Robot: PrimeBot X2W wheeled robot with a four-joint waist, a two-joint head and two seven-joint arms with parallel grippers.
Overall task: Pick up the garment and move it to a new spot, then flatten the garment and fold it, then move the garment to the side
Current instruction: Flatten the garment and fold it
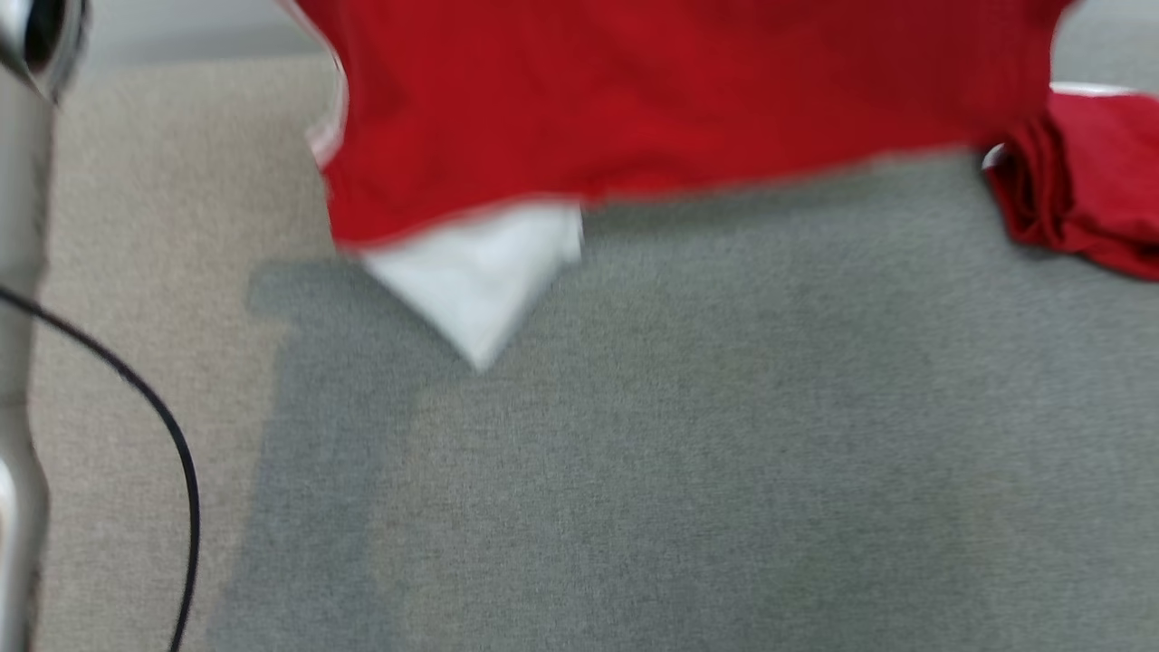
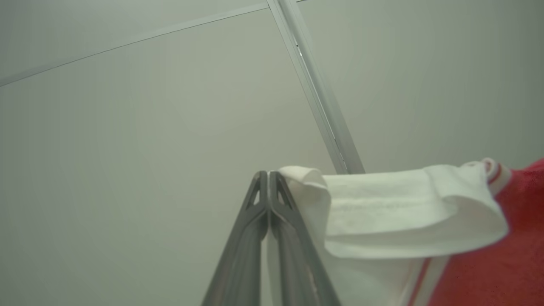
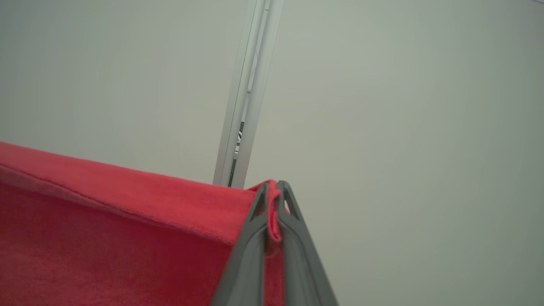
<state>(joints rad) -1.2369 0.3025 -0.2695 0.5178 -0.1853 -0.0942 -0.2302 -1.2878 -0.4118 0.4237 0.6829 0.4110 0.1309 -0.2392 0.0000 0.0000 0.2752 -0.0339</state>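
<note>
Garment (image 1: 670, 100), red with a white part (image 1: 475, 272), hangs in the air across the top of the head view, blurred, with its lower edge above a grey woven surface (image 1: 724, 453) and not touching it. At the far left of this view stands a pale metal part of the robot (image 1: 23, 272), and a black cable (image 1: 163, 426) curves down beside it over a beige strip (image 1: 163, 181) of the surface. The white part hangs as a point from the left end of the lower edge, lower than the red cloth. Below and in front of the garment the grey surface is wide and bare. At the right edge a second red cloth (image 1: 1082, 195) lies crumpled on the surface, just beside the right end of the hanging edge. In the left wrist view the left end effector (image 2: 268, 173) has its fingers pressed together with white fabric caught between them, and the white hem folds away to its right. In the right wrist view the right end effector (image 3: 273, 183) is closed on a red edge pinched between its tips. Behind both is a pale wall with a metal rail (image 2: 323, 106).
</note>
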